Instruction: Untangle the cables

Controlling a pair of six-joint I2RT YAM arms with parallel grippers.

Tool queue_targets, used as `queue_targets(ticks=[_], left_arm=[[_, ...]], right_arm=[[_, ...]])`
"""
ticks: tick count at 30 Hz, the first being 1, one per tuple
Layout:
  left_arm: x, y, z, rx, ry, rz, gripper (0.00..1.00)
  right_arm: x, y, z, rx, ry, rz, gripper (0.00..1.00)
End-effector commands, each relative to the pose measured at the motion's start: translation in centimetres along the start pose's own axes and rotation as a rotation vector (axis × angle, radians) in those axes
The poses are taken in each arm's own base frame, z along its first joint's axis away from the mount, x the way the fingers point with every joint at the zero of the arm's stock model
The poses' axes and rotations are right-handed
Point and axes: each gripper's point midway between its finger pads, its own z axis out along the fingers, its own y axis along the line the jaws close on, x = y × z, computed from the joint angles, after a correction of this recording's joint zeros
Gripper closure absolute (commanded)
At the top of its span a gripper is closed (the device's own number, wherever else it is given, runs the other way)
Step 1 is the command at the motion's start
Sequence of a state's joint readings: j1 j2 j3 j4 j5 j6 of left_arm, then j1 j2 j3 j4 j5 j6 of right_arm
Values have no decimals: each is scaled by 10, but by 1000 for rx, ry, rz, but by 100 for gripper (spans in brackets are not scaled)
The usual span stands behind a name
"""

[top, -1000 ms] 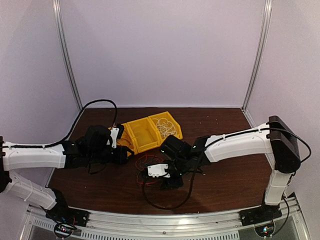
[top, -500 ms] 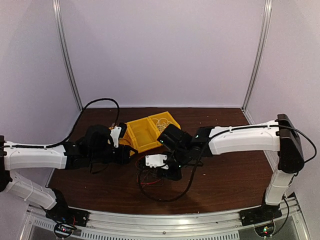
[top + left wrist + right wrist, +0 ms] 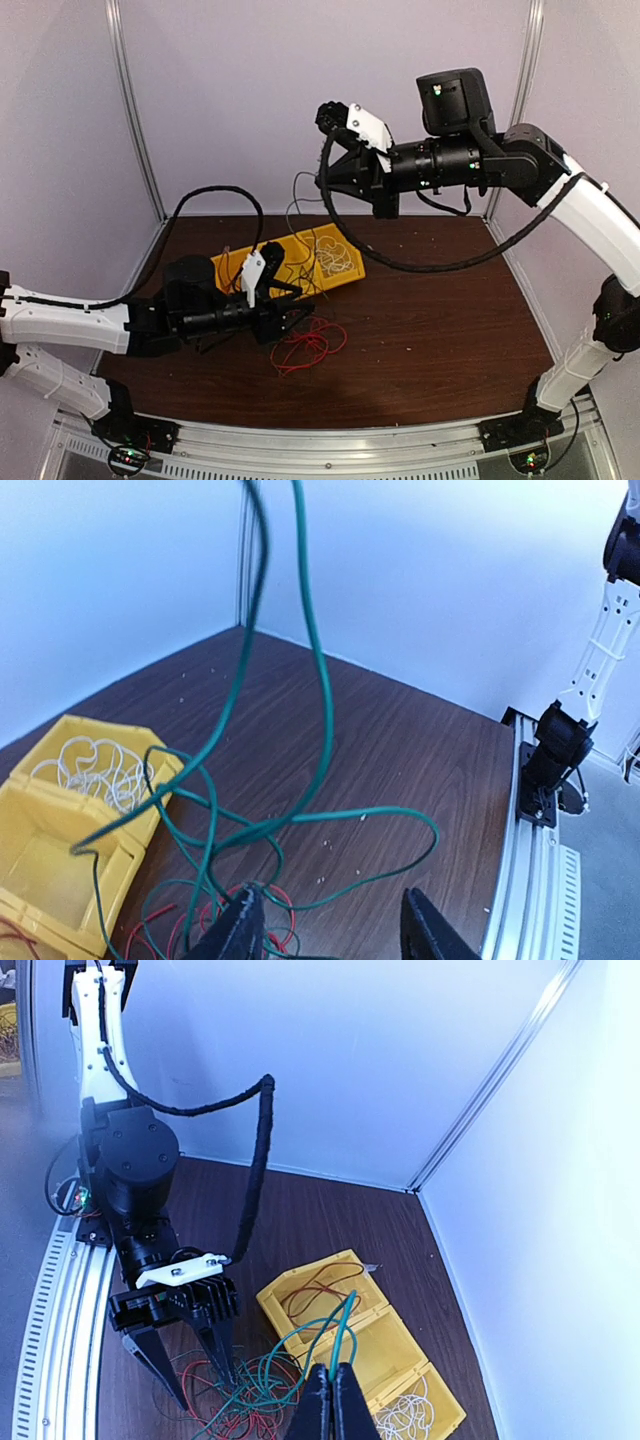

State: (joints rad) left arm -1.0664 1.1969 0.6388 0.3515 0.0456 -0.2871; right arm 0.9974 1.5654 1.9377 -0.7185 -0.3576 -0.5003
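High over the table, top view: the right gripper (image 3: pixel 330 178) has risen from the pile, pinched shut on the green cable (image 3: pixel 292 205), which trails down to the red cable (image 3: pixel 310 345) by the left gripper (image 3: pixel 292 308). Left wrist: its fingers (image 3: pixel 240 930) stand apart (nothing between them), green loops mingled with red below. Right wrist: the pinch shows plainly; I judge separation begun, unfinished.

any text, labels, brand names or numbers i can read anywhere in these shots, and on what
No readable text in any view.
Yellow bin: plain, no label.
Left arm and right arm: no brand or number legible; the green dots on the right one are lights, not characters.
Right pincer, shut on the green cable: no marking visible.
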Motion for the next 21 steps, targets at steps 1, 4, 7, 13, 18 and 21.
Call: queue_targets(ticks=[1,4,7,13,18,21], left_arm=[[-45,-4,15,-25,-151,114,52],[-48,9,32,-100,-192,125,53],[-28,22,62,-165,-133,157,59],[22,33,93,-183,-40,139,74],[65,36,84,-177,40,62,83],[94,42,71,-195,94,11,89]], right_arm=[[-8,-3,-8,8,3,14,100],[-17,-6,-11,9,-19,11,100],[-24,-10,-16,25,-37,3,100],[-48,-50,-54,154,-109,-28,100],[-71,-96,-102,284,-193,-28,100],[-86,-113,-127,355,-238,-35,100]])
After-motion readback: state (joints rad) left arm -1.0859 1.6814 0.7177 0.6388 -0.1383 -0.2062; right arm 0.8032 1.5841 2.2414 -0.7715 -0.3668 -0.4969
